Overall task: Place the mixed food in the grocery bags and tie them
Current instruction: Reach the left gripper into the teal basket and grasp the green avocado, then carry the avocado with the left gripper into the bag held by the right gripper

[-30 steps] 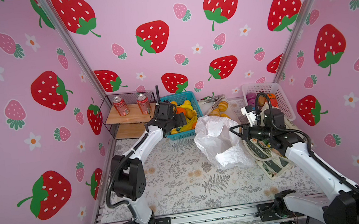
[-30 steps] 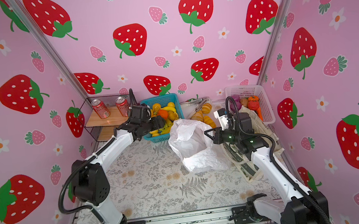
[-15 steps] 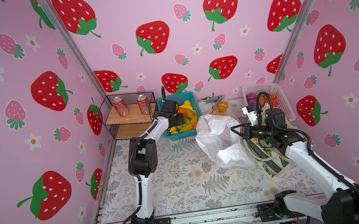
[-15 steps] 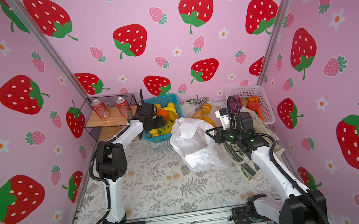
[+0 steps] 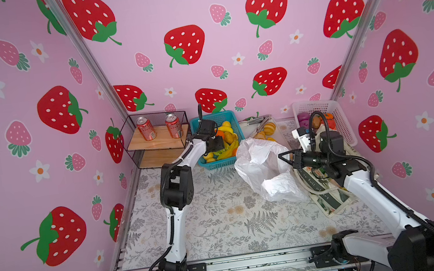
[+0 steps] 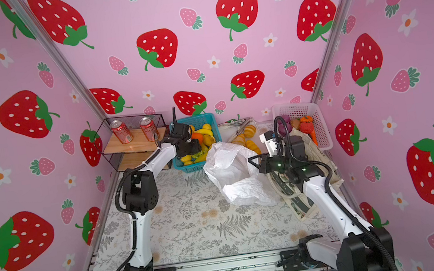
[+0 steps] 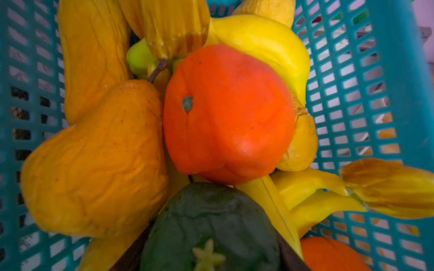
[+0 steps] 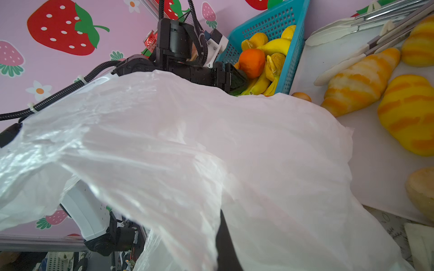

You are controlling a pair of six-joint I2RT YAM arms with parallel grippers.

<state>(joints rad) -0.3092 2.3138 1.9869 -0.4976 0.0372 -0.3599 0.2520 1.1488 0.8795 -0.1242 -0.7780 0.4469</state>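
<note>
The mixed food fills a blue basket (image 5: 225, 116) at the back: an orange fruit (image 7: 227, 112), yellow fruits and a dark green fruit (image 7: 211, 218). My left gripper (image 5: 219, 148) reaches down into the basket. In the left wrist view its dark fingers (image 7: 287, 254) press both sides of the dark green fruit. One grocery bag, the white plastic one (image 5: 265, 164), stands mid-table with its mouth open. My right gripper (image 5: 284, 158) is shut on that bag's rim (image 8: 211, 140). The floral canvas tote (image 5: 329, 198) lies flat under the right arm.
Golden croissant rolls (image 5: 269, 128) lie on a white board (image 8: 328, 58) behind the plastic bag. A white basket (image 5: 328, 104) with purple and orange vegetables stands at the back right. A wire shelf (image 5: 160, 143) with two red cans (image 5: 146, 128) stands at the back left.
The left arm has folded upright and pushed its gripper deeper into the blue basket, and its jaws have narrowed onto the dark green fruit. The right gripper still holds the bag rim.
</note>
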